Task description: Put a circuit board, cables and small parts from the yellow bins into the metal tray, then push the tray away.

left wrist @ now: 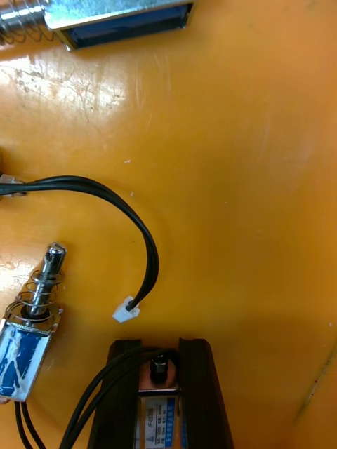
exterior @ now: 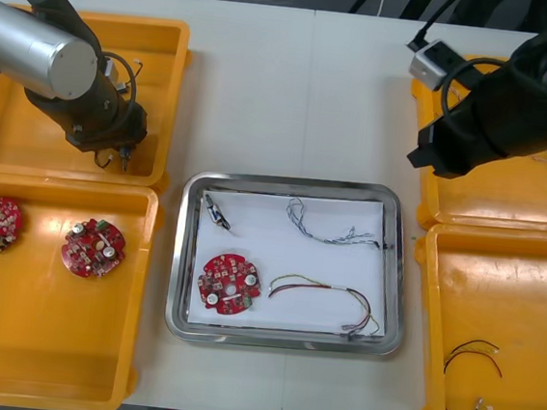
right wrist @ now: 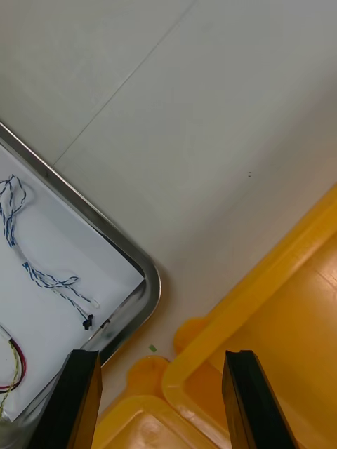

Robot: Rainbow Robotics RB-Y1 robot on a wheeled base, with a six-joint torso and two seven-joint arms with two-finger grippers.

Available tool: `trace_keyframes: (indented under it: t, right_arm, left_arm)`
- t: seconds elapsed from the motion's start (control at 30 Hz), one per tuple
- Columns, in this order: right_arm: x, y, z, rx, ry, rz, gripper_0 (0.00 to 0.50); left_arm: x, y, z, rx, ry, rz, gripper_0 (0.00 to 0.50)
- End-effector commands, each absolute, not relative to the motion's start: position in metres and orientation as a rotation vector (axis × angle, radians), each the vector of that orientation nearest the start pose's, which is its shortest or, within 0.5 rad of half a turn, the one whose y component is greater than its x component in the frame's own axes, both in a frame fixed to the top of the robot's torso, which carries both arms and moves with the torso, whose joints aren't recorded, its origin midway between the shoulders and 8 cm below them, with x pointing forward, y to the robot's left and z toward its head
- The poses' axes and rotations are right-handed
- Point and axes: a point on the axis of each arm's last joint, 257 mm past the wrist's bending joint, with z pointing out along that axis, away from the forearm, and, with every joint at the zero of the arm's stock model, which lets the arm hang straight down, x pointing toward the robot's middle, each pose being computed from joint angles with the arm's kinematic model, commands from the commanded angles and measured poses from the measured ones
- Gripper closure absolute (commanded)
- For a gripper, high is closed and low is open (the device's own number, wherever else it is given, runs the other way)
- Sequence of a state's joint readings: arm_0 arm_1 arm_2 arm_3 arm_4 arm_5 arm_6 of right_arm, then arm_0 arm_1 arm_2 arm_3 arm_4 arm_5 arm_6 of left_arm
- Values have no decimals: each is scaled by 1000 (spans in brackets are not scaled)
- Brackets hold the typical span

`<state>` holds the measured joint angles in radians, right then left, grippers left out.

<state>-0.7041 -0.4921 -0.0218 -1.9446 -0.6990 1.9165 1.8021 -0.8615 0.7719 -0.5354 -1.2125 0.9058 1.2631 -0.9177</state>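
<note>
Clamping left gripper (left wrist: 160, 345) on a small metal part (left wrist: 159, 393), steel with a blue label, in the far yellow bin (exterior: 155, 27) left of the metal tray (exterior: 295, 183); probably risking black leads (left wrist: 95, 403) snagging the sprung neighbour part (left wrist: 31, 323), or the slick body slipping. Lying inside the tray: round red circuit board (exterior: 229, 283), twisted blue and white cable (exterior: 334, 230), red and yellow cable (exterior: 328, 293). Hovering right gripper (right wrist: 161, 358), splayed empty, just right of the tray.

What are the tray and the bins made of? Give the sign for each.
Metal tray: polished steel, seemingly; its rim mirrors light. Its white lining: perhaps paper, matte. Yellow bins: glossy moulded plastic, by the soft highlights and rounded corners.
</note>
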Motion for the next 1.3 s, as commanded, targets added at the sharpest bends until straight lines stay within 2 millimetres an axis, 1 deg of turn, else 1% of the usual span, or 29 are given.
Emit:
trace_keyframes:
  t: [0.03, 0.2, 0.23, 0.27, 0.33, 0.4, 0.43, 0.53, 0.6, 0.63, 0.67, 0.8, 0.93, 1.13, 1.17, 1.23, 1.3]
  right_arm:
    - [488, -233, -65, -687, 2355, 6, 0]
    - [479, -271, -68, -518, 2395, -40, 0]
    - [479, -271, -68, -518, 2395, -40, 0]
    - [474, -281, -71, -468, 2407, -44, 0]
    - [469, -291, -73, -420, 2418, -48, 0]
    - [463, -301, -75, -373, 2428, -58, 0]
    - [463, -301, -75, -373, 2428, -58, 0]
    - [454, -313, -81, -312, 2448, -71, 0]
    - [446, -322, -88, -262, 2471, -80, 0]
    - [445, -324, -89, -255, 2473, -84, 0]
    - [438, -332, -96, -224, 2493, -91, 0]
    - [423, -345, -111, -168, 2546, -75, 0]
    - [409, -358, -123, -124, 2583, -48, 0]
    - [391, -376, -141, -74, 2632, -51, 0]
    - [390, -378, -141, -67, 2634, -53, 0]
    - [385, -385, -146, -42, 2646, -64, 0]
    - [383, -390, -149, -29, 2651, -83, 0]
  left_arm:
    - [575, 271, -237, -441, 2645, -213, 500]
    - [575, 270, -237, -443, 2643, -219, 500]
    - [575, 270, -237, -443, 2643, -219, 500]
    - [575, 269, -237, -443, 2644, -221, 500]
    - [575, 270, -236, -445, 2643, -222, 500]
    - [577, 272, -231, -446, 2633, -226, 500]
    - [577, 272, -231, -446, 2633, -226, 500]
    - [578, 275, -219, -446, 2621, -235, 500]
    - [579, 277, -206, -448, 2612, -243, 500]
    - [579, 277, -203, -449, 2609, -247, 500]
    - [579, 279, -193, -449, 2600, -253, 500]
    - [578, 281, -176, -441, 2589, -252, 500]
    - [575, 285, -161, -422, 2582, -232, 500]
    - [560, 279, -136, -368, 2605, -186, 500]
    - [559, 278, -133, -363, 2606, -183, 500]
    - [549, 272, -124, -337, 2618, -165, 500]
    - [543, 269, -118, -323, 2625, -155, 500]
